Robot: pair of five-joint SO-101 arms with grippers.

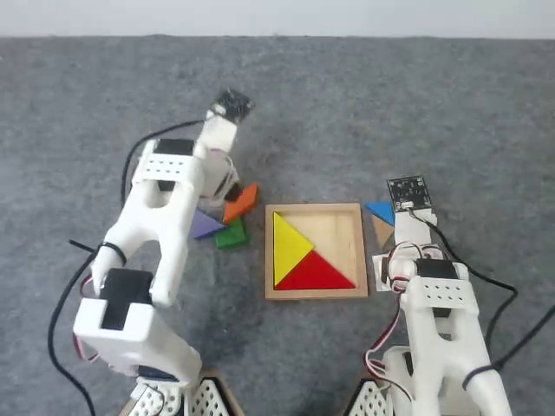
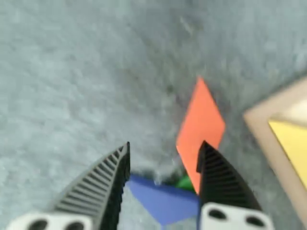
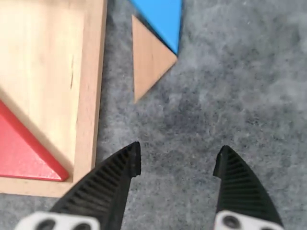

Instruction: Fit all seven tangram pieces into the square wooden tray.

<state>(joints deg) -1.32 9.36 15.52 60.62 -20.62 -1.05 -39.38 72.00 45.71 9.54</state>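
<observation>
tray [image 1: 314,209]: 2 triangles [image 1: 288,245] in | loose on desk [image 1: 390,104]: 3 pieces [image 1: 241,202] near left tool [image 2: 165,148], 2 near right tool [image 3: 180,158] | both tools spread apart

Left tool [image 2: 165,144], right tool [image 3: 180,146]: jaws apart.

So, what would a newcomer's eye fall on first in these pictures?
First, the square wooden tray at the centre, holding a large yellow triangle and a large red triangle. Next, the loose pieces: an orange parallelogram by the open left gripper, and a blue triangle with a plain wooden triangle just right of the tray.
</observation>
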